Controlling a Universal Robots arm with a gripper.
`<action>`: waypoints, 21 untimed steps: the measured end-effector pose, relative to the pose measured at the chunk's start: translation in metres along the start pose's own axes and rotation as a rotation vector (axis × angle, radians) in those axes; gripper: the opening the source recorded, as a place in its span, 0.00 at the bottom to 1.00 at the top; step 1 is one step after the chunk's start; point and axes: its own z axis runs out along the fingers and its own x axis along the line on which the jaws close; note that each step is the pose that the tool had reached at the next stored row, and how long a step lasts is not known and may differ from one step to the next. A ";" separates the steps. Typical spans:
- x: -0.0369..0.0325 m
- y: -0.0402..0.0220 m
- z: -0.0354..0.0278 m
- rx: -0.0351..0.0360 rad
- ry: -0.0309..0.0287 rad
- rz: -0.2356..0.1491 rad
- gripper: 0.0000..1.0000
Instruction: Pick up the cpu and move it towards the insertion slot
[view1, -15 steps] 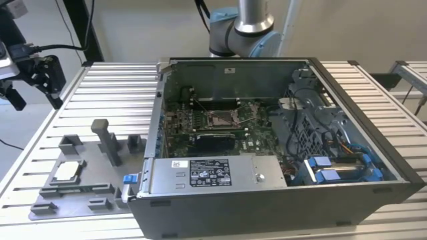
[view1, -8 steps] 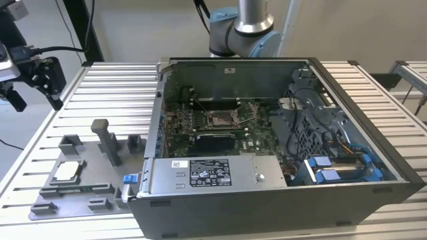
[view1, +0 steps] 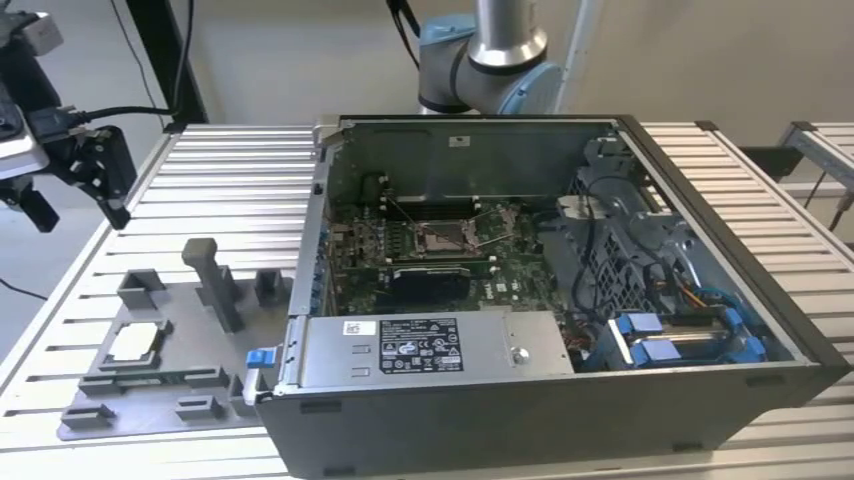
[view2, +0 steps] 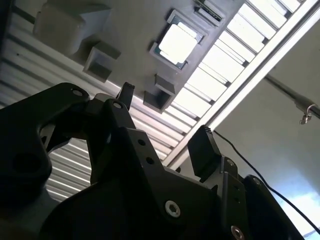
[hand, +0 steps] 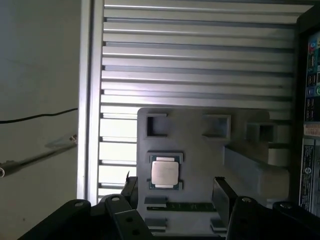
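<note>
Ribbed metal counter (view1: 227, 180) carrying an open computer case (view1: 534, 420) and a grey fixture plate (view1: 147, 398).
The cpu (view1: 134, 342) lies in the plate's pocket, lower left of the exterior view; the hand (view1: 74, 205) hangs at upper left, spread wide and empty; the insertion slot (view1: 441, 235) sits inside the case.

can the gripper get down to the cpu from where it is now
Probably yes. The gripper hangs open above the table, and the cpu lies flat in its seat with nothing over it. The raised grey blocks stand apart from it.
</note>
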 end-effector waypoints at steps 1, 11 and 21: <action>0.0000 0.0000 0.0010 0.0000 0.0002 0.000 1.00; 0.0003 -0.0006 0.0157 0.0024 0.0015 0.000 1.00; 0.0004 -0.0011 0.0319 0.0024 0.0015 0.001 1.00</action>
